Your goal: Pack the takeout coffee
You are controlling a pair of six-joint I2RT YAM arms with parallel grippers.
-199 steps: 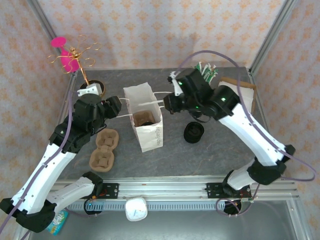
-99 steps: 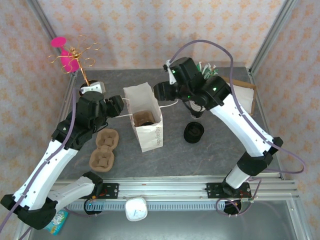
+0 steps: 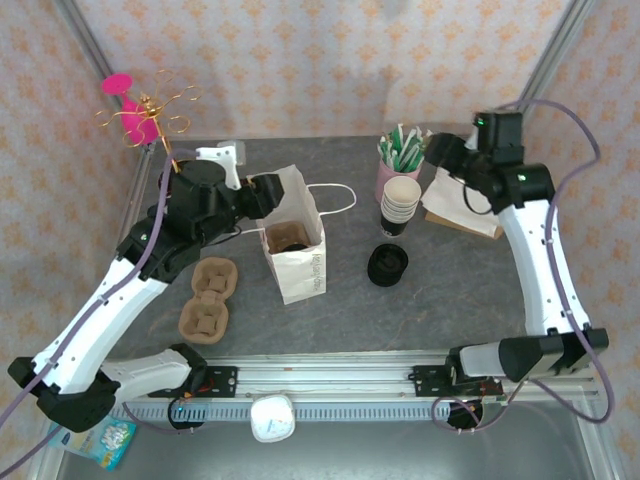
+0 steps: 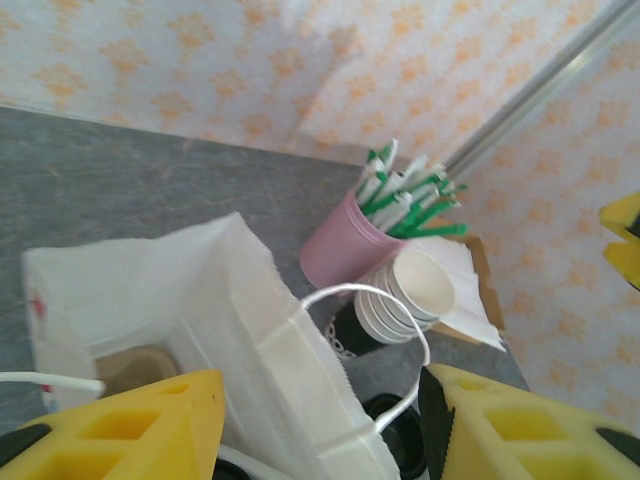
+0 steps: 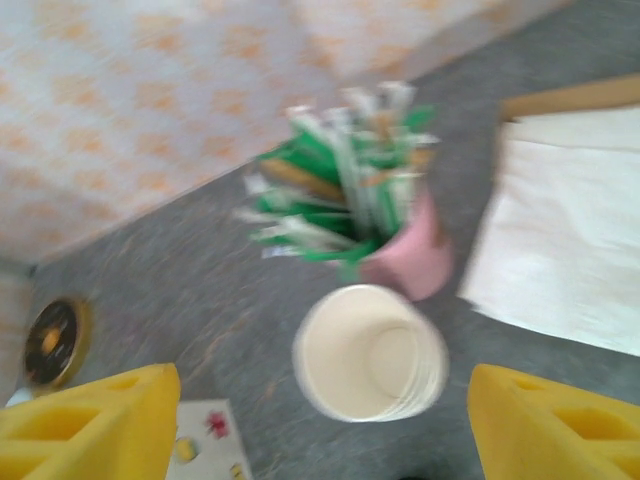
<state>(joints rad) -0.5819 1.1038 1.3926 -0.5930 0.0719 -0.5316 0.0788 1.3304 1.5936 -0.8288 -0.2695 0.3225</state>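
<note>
The takeout coffee is a dark round top sunk in the white paper bag at the table's centre, and the bag's walls hide its sides. The left gripper sits at the bag's 11 o'clock rim. In its wrist view the yellow fingers stand spread, cut off by the bottom edge, with the bag's rim between them. The right gripper, at 2 o'clock, is spread and empty above a blurred stack of cups.
</note>
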